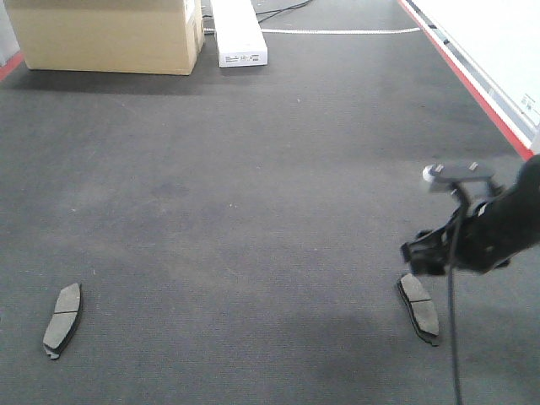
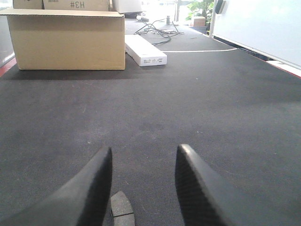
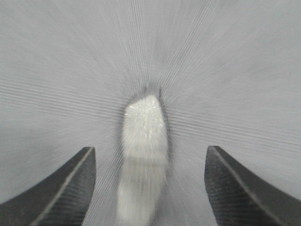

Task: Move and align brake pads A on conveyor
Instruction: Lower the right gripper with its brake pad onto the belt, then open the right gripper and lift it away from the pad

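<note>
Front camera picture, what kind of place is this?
Probably a factory or workshop line: a wide dark conveyor belt with a red edge strip, brake pads lying on it, and a cardboard box at its far end.

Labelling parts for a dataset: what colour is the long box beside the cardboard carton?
The long box is white; best seen in the left wrist view.

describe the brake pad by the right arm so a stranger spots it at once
On the dark-grey conveyor belt, follow the red strip and white rail along its right edge toward the near end. A grey brake pad lies flat there, under the right gripper. The other pad lies far off on the belt's left side.
</note>
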You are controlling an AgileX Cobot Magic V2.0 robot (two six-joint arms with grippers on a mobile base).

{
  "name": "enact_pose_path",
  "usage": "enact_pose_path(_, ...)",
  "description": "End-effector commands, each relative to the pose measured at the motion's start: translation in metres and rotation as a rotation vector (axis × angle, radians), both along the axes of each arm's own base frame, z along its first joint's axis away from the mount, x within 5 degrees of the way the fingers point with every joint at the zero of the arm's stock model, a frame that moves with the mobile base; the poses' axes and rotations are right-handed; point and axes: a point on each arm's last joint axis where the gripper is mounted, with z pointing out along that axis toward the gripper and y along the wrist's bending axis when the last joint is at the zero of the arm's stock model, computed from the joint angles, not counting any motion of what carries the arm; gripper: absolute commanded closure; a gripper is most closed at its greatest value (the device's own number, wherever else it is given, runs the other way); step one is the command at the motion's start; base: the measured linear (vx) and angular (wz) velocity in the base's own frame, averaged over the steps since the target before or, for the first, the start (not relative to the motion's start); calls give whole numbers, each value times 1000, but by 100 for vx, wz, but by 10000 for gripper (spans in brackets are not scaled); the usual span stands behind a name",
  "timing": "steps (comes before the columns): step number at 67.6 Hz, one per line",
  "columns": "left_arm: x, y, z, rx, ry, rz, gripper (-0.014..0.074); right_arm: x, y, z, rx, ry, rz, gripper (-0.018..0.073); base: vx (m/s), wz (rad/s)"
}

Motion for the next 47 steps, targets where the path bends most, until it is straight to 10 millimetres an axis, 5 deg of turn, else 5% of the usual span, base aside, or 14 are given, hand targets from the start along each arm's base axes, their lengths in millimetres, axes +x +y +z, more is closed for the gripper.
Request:
enact_pose_path(1,1,0,14,-26,-89,-1,297,-14,-4,50,-14,-166,2,89,0,0)
enact_pose_path(12,1,0,14,-26,-89,-1,297,-58,-7,107,-20,-348,8,89,0,0)
enact_pose_path(21,1,0,14,-26,-89,-1,297,-102,-11,132,-32,-507,5,89,0,0)
enact_pose_path(47,1,0,14,-26,-89,-1,297,-213,-20,111,0,-752,-44,89,0,0)
